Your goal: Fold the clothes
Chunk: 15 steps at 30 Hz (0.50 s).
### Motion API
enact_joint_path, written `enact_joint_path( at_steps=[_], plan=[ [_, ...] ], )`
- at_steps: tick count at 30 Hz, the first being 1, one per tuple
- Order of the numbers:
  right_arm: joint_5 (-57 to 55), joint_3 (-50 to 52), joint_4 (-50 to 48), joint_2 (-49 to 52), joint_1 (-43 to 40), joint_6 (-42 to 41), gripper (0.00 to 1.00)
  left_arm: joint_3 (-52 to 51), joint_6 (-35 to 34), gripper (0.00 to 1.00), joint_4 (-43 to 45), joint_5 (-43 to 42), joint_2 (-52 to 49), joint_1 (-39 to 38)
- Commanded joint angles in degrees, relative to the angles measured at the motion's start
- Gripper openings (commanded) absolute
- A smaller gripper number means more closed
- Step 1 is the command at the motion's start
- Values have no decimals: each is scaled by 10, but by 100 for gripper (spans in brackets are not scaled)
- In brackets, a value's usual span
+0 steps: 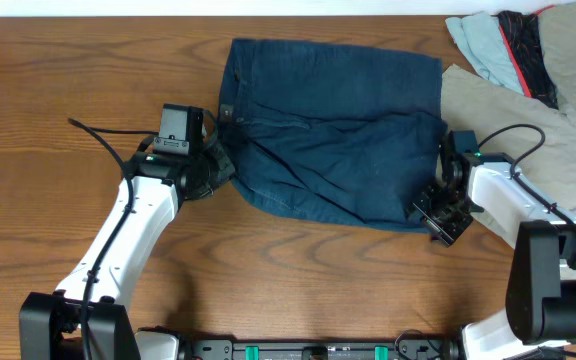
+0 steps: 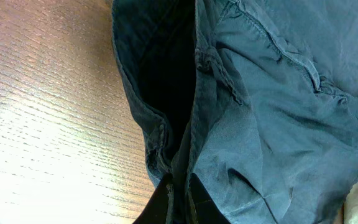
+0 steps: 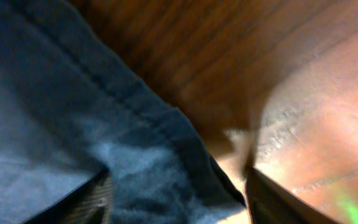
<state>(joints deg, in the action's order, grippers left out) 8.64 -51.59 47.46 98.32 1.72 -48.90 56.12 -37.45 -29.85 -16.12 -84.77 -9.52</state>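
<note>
- The shorts (image 1: 338,130) are lying mid-table (image 1: 68,60), partly doubled over, with the khaki garment (image 1: 508,95) just beside their right edge.
- The left gripper (image 1: 214,166) is pinching the shorts' left edge, jaws clamped on cloth, probably anchoring that side for a fold.
- The right gripper (image 1: 436,208) is straddling the lower right hem, jaws apart and not gripping yet.
- Overhead is hiding both jaw gaps. The left wrist view is showing cloth bunching into the pinch. The right wrist view, though blurred, is showing the hem sitting between spread tips.
</note>
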Motion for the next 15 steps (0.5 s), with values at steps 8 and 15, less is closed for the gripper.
enact_joint_path(
  at_steps=[8,15],
  plan=[
    [-15,2,-56,-10,-4,11,1,-4,49,6,-35,3,-2,-2],
    [-16,-101,73,-63,-29,97,1,3,109,6,-47,5,84,-1]
  ],
)
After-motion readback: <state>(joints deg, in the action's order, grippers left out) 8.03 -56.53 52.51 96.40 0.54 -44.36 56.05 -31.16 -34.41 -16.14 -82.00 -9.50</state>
